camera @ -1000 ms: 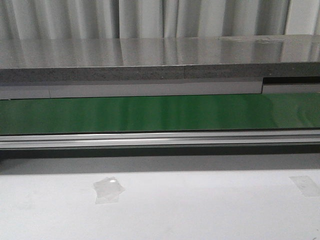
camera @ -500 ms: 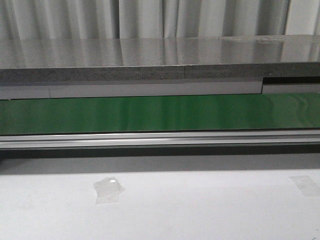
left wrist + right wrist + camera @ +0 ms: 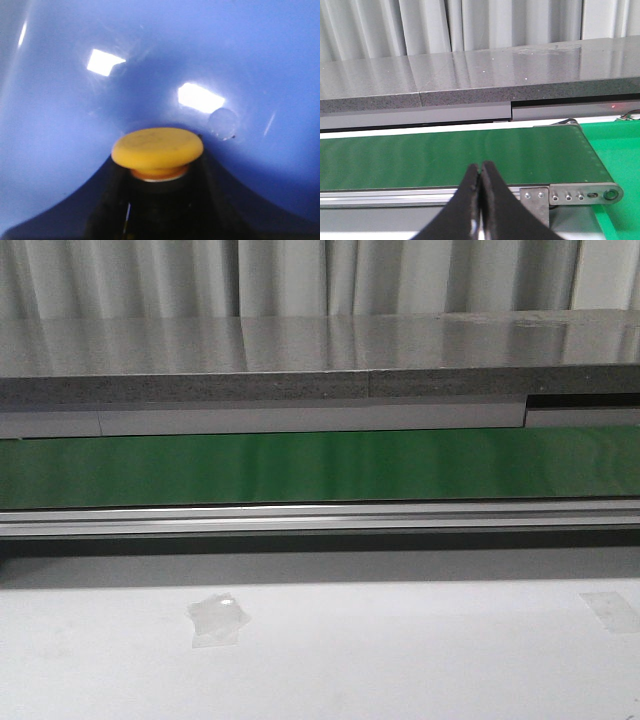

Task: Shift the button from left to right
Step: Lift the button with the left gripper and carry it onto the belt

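Left tool [image 3: 157,210] grips the button [image 3: 157,147], its yellow head between dark fingers [image 3: 220,200], blue surface [image 3: 160,65] beyond. Right tool [image 3: 480,172] closed, empty, green belt [image 3: 455,155] ahead.

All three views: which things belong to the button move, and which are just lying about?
Job:
- button, yellow head, between the left gripper fingers, over a blue surface
- green belt, nothing on it
- right gripper, shut, holding nothing, near the belt's end

Lying about:
- clear tape scrap on the white table
- second tape piece
- grey shelf
- curtain
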Tool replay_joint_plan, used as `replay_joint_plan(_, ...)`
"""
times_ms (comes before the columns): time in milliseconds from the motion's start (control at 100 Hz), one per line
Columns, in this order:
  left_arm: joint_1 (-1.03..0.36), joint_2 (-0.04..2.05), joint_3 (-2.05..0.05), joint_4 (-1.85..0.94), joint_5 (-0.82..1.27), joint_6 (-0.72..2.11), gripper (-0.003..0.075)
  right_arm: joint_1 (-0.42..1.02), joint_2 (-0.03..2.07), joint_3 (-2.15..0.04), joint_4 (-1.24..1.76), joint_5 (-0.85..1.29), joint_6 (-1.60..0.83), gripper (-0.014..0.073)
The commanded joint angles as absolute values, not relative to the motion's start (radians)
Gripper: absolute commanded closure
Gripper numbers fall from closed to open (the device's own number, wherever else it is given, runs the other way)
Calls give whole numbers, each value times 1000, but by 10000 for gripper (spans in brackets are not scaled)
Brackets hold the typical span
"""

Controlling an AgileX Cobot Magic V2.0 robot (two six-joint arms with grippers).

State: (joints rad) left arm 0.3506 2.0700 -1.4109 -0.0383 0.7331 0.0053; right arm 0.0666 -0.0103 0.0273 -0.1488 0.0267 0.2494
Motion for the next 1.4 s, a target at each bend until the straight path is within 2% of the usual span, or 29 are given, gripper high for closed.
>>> replay_joint_plan(0,347,1967,-1430,-59,736,0,740,68,-29,12,-157,-50,246,694)
replay_joint_plan(390,283,1751,-1432,-92,778,196,740,68,-29,12,-157,-50,246,694)
replay_joint_plan(570,212,1749,-1434,-94,852,214,740,68,-29,12,-157,-50,246,694)
replay_joint_plan(890,142,1758,-1434,-85,845,220,735,68,-29,12,-157,-50,246,694)
replay_joint_plan(1030,129,1793,-1434,-92,854,220,692,68,-29,12,-157,-50,246,694)
replay_joint_plan(1120,124,1814,-1434,-96,856,220,632,68,-29,12,-157,-50,246,694)
replay_joint_plan(1190,124,1815,-1434,-104,854,221,547,68,-29,12,-157,-50,246,694)
replay_joint_plan(1240,124,1811,-1434,-104,852,223,459,68,-29,12,-157,-50,246,694)
replay_joint_plan(1340,124,1809,-1434,-113,855,222,222,68,-29,12,-157,-50,246,694)
replay_joint_plan(1390,124,1809,-1434,-123,859,222,130,68,-29,12,-157,-50,246,694)
